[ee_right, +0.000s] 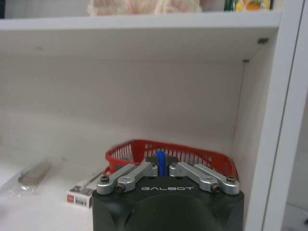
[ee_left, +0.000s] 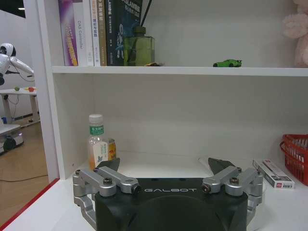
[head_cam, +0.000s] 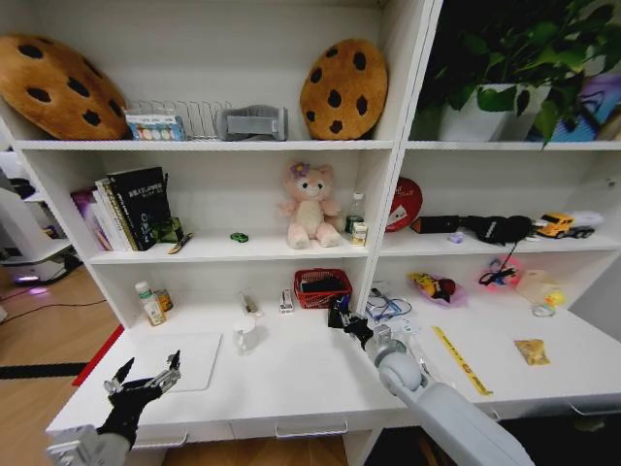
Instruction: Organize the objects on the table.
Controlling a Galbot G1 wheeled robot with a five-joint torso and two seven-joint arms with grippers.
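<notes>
right gripper (head_cam: 340,316) pinches a blue pen (ee_right: 161,163) just short of the red basket (head_cam: 322,287).

the white desk (head_cam: 291,374) has bare room at 6 o'clock of the basket. the left gripper (head_cam: 146,381), fingers spread wide and holding nothing, hovers at the desk's front-left edge beside the white board (head_cam: 189,357). the green toy car (head_cam: 239,237) sits on the shelf at 11 o'clock of the basket.
</notes>
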